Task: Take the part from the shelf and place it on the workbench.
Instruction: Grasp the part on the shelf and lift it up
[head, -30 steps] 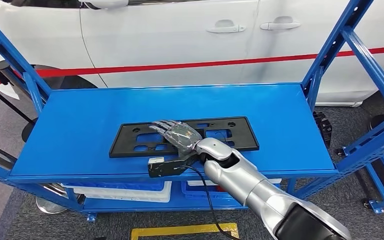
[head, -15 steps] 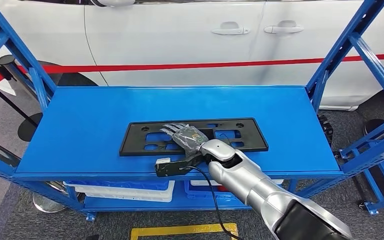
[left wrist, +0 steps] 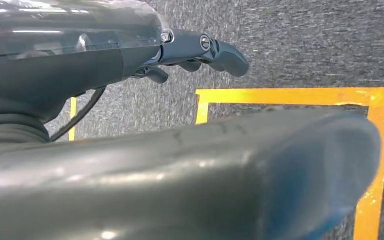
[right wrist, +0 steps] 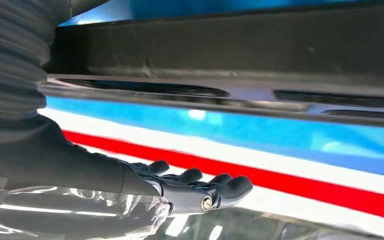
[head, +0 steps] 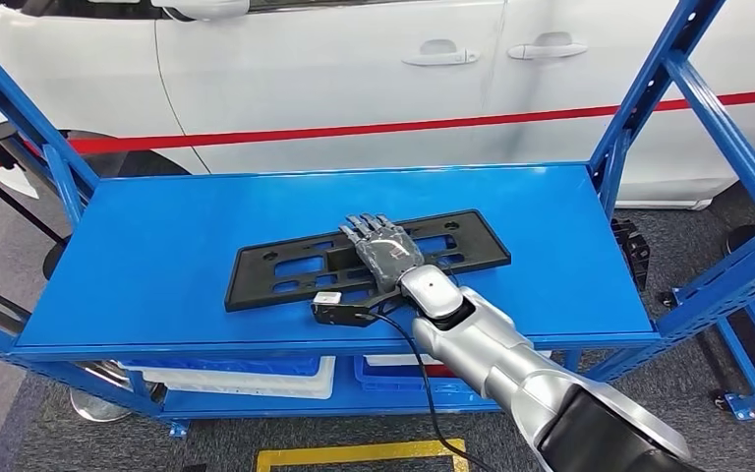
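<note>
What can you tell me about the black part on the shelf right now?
The black part is a flat, long rectangular frame, plastic by its look, with several cutouts and small round holes. It lies flat on the blue shelf, slightly skewed, its right end farther from the robot. The right robot hand is over its middle, fingers stretched out and pointing away from the robot. Nothing else is over it. It is not yet lifted.

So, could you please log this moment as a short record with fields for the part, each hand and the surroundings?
part: black plate frame, flat on the blue shelf, lying at a slant
right hand: is above the part near its middle, fingers stretched out
left hand: hangs over grey carpet and a yellow floor marking, holding nothing
background: white car behind a red barrier tape
</note>
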Motion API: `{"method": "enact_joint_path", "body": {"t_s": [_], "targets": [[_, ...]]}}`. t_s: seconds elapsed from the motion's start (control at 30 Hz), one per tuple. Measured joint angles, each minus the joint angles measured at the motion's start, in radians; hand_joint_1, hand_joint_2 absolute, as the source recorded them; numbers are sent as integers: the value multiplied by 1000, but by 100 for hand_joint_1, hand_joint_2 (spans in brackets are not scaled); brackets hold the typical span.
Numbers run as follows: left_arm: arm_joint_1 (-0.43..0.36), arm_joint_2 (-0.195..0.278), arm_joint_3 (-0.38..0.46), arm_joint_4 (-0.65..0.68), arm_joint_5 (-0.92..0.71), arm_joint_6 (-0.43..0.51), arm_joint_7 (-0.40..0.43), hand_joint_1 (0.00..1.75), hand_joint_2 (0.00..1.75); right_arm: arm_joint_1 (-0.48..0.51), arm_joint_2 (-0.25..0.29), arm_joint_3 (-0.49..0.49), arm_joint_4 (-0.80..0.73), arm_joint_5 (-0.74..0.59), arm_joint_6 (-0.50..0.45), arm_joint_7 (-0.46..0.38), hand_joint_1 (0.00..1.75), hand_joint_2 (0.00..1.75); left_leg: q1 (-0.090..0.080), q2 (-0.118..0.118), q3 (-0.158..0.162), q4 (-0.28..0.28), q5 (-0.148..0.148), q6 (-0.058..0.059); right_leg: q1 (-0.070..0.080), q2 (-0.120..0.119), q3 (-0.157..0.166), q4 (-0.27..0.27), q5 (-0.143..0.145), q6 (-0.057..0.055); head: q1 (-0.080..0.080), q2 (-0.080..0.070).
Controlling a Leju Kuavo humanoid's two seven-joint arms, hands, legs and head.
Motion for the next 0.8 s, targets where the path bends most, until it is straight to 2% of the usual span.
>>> {"method": "enact_joint_path", "body": {"t_s": [0.03,0.07,0.13,0.17,0.2,0.27,0.3,0.33,0.4,0.43,0.47,0.5,0.53,0.57,0.63,0.67,0.7,0.73,0.8], "targets": [[1,0,0,0,0,0,0,0,0,0,0,1,4,24,-12,18,0,175,0,0,-5,11,7,0,1,0,1,0,0,0,0,0],[2,0,0,0,0,1,0,0,0,-1,0,1,8,47,-22,34,0,175,0,0,10,-19,32,3,1,1,2,0,0,0,0,0],[1,1,0,0,0,3,-1,0,0,-3,0,1,14,81,-35,54,0,175,-1,0,78,-159,97,11,3,2,4,1,-1,2,0,0],[0,1,0,0,0,3,-2,0,0,-4,0,1,17,94,-37,60,0,175,-3,0,108,-221,119,16,4,3,4,1,-1,5,0,0],[-1,2,0,0,-1,3,-3,0,0,-5,0,1,19,104,-39,64,0,175,-6,0,126,-260,129,20,5,4,3,1,0,10,1,0],[-2,2,0,0,0,3,-5,0,0,-6,-1,1,24,116,-42,70,0,175,-11,-1,133,-279,132,27,5,5,1,-1,3,21,1,0],[-2,2,0,0,0,3,-6,0,0,-6,-1,1,25,120,-44,71,34,175,-8,-1,134,-282,135,32,5,5,1,-2,3,26,1,0],[-2,2,0,0,0,3,-7,0,0,-5,-1,1,27,123,-46,73,75,175,-6,1,136,-288,139,38,5,5,-1,2,-1,32,2,0],[-3,1,0,0,0,4,-10,0,0,-5,-3,1,29,128,-47,74,159,175,0,3,139,-297,146,49,4,4,-26,60,-41,41,3,0],[-3,2,0,0,0,5,-12,0,0,-3,-4,0,31,130,-47,74,170,175,0,4,138,-298,147,51,2,4,-55,122,-75,44,3,0],[-4,2,0,0,0,6,-13,0,0,1,-6,0,32,132,-47,74,172,175,-1,4,137,-298,148,53,0,4,-89,192,-107,47,4,0],[-4,2,0,0,1,7,-15,0,0,5,-8,-1,32,134,-47,73,174,175,-1,4,136,-297,148,53,-2,4,-116,249,-126,50,4,0],[-3,2,0,0,1,8,-16,0,0,10,-11,-2,33,137,-47,71,175,175,-1,4,136,-297,147,53,-4,4,-130,276,-126,53,4,0],[-3,2,0,0,1,9,-17,0,0,14,-13,-4,34,140,-47,68,175,175,0,3,136,-295,146,52,-6,3,-124,261,-106,54,4,0],[-3,0,0,0,2,10,-19,0,0,15,-16,-11,34,147,-48,62,175,175,0,2,136,-289,141,46,-11,1,-64,135,-39,54,4,0],[-4,0,0,0,3,10,-19,0,0,15,-16,-15,33,149,-49,59,175,175,-2,1,134,-283,137,42,-11,1,-35,73,-15,52,3,0],[-4,0,0,0,4,10,-20,0,0,16,-17,-18,33,150,-50,56,175,175,-4,1,132,-279,133,37,-10,1,-15,29,-3,48,3,0],[-5,0,0,0,6,11,-21,0,0,17,-18,-23,33,151,-51,52,175,175,-5,1,130,-276,131,31,-8,1,-8,11,-3,43,3,0],[-5,0,0,0,9,11,-22,0,0,19,-20,-30,31,155,-52,48,174,175,-4,1,130,-276,130,21,-5,2,-8,7,-3,30,3,0]]}}
